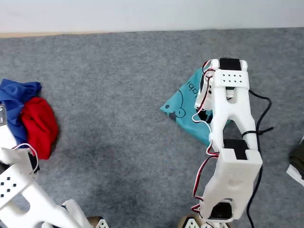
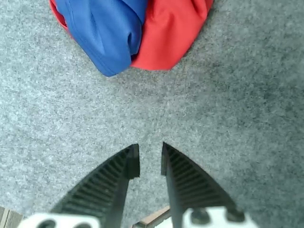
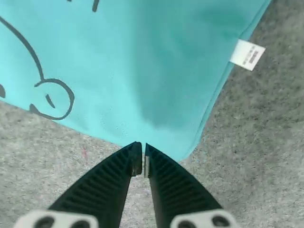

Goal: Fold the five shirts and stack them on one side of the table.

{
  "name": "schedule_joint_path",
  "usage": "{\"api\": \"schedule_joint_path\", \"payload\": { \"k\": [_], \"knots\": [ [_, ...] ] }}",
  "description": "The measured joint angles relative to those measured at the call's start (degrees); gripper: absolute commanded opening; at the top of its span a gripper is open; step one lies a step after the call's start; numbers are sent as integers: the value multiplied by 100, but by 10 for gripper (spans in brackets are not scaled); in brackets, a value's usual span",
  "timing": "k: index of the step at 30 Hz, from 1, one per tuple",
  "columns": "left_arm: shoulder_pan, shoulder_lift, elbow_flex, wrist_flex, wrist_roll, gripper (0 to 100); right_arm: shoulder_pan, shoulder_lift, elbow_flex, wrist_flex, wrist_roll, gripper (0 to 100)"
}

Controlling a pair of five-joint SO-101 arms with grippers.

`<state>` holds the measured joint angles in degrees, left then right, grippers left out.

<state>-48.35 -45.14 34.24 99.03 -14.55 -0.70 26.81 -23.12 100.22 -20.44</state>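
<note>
A teal shirt (image 1: 183, 107) with a black line drawing lies flat right of centre on the grey felt table (image 1: 118, 85). My right arm (image 1: 230, 109) stretches over it. In the right wrist view my right gripper (image 3: 143, 159) is shut, its tips empty above the hem of the teal shirt (image 3: 133, 71). At the far left a blue shirt (image 1: 16, 95) and a red shirt (image 1: 40, 123) lie crumpled together. My left gripper (image 2: 150, 159) hovers over bare felt a short way from the blue shirt (image 2: 109, 33) and red shirt (image 2: 171, 33), its fingers slightly apart and holding nothing.
A white label (image 3: 248, 54) sticks out from the teal shirt's edge. A dark item (image 1: 298, 159) shows at the right edge of the table. The table's far edge meets a pale wall (image 1: 142, 14). Bare felt spans the middle between the two arms.
</note>
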Motion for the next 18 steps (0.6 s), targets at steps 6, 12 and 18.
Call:
{"api": "schedule_joint_path", "payload": {
  "k": [6,12,18],
  "knots": [
    [0,0,0,0,0,83,360,668,0,0,18,9],
    [0,0,9,0,0,83,484,1556,-9,-18,123,9],
    [0,0,9,0,0,83,484,1749,-114,9,167,9]
  ]
}}
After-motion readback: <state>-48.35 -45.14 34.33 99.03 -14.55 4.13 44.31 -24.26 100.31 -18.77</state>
